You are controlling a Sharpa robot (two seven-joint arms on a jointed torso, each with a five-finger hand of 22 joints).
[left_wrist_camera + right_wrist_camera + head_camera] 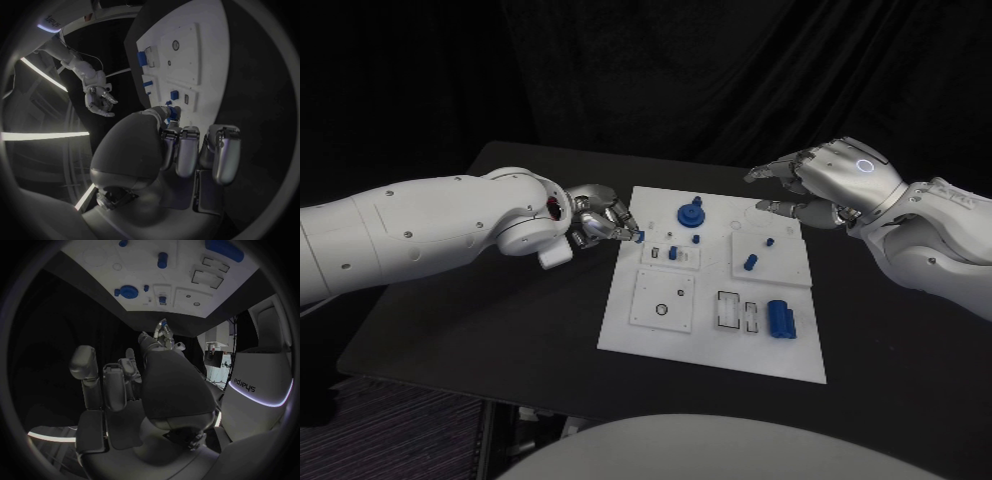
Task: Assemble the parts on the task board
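Observation:
The white task board [678,325] lies mid-table. My left hand [600,222] is at the board's left edge and pinches a small blue part [636,237] between thumb and fingertip; the pinched blue part [169,107] also appears in the left wrist view, well above the board [206,55]. My right hand [822,183] hovers over the board's far right corner, fingers apart and empty. On the board stand a round blue knob [691,213], a blue peg [751,262] and a larger blue block [782,319]. The right wrist view shows the knob [129,291] and my left hand [164,332].
Other small blue pieces [674,252] sit near the board's middle. Rectangular slots [730,310] and a round hole [664,295] lie in the board's near half. Black table [488,320] surrounds the board, with its edge close behind my right hand.

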